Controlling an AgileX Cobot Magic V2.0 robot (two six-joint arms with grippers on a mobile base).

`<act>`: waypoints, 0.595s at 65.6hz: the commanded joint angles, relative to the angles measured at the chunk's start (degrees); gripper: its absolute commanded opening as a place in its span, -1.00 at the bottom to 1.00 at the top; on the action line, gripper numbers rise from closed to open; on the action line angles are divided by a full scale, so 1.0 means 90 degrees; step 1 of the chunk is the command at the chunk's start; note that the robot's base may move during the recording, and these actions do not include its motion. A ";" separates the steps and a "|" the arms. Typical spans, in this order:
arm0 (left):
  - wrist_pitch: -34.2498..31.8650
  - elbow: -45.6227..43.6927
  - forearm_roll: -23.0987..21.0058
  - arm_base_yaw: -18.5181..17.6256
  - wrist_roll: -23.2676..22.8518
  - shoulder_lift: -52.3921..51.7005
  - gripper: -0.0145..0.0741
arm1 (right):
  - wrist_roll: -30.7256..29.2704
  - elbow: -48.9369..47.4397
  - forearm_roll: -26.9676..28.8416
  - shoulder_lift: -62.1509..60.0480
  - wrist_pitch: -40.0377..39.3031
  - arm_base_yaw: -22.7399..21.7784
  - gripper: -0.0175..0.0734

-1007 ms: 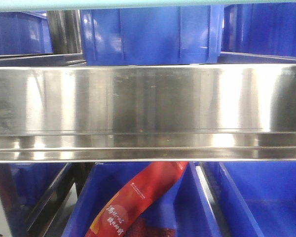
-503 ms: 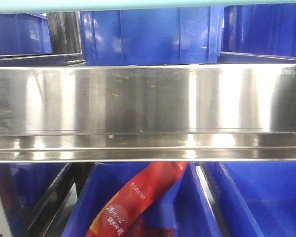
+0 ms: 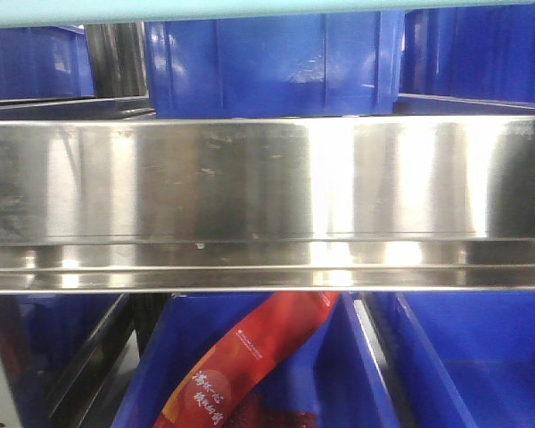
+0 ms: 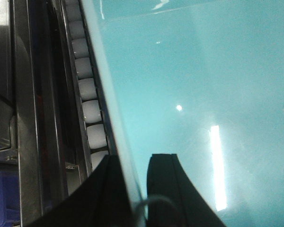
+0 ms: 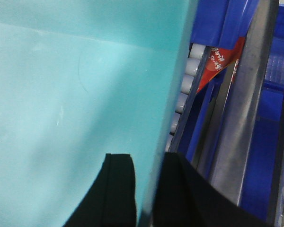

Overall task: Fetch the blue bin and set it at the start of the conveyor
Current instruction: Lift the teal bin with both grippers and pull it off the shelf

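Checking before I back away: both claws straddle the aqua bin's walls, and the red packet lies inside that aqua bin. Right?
Not quite. The front view shows the red packet in a dark blue bin below the steel rail, not in the aqua bin. The left claw and right claw do straddle its walls.

**Blue bin (image 4: 203, 71), pale aqua, clamped by two of its walls**

The blue bin (image 5: 75, 85) is a smooth, plain tub of light turquoise plastic, glossy enough to carry streaks of reflected light. In the left wrist view its thin, paler rim runs up into the left gripper (image 4: 135, 163), whose black jaws stand one on each side of the wall, closed onto it. The right gripper (image 5: 146, 161) straddles another wall of the bin in the same way. From the front only a thin aqua strip of the blue bin (image 3: 205, 9) shows, nearly level along the top edge of the view.
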 commanded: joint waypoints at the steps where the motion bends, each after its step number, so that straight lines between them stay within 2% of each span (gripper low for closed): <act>1: -0.0094 -0.0016 0.0180 0.0018 0.0133 -0.0126 -0.92 | -0.0203 -0.0024 -0.0163 -0.0098 -0.0186 -0.0029 -0.95; 17: -0.0098 -0.0016 0.0201 0.0018 0.0133 -0.0126 -0.92 | -0.0203 -0.0024 -0.0163 -0.0051 -0.0275 -0.0029 -0.95; 39: -0.0098 -0.0016 0.0222 0.0018 0.0133 -0.0126 -0.92 | -0.0203 -0.0024 -0.0163 0.0211 -0.1012 -0.0029 -0.95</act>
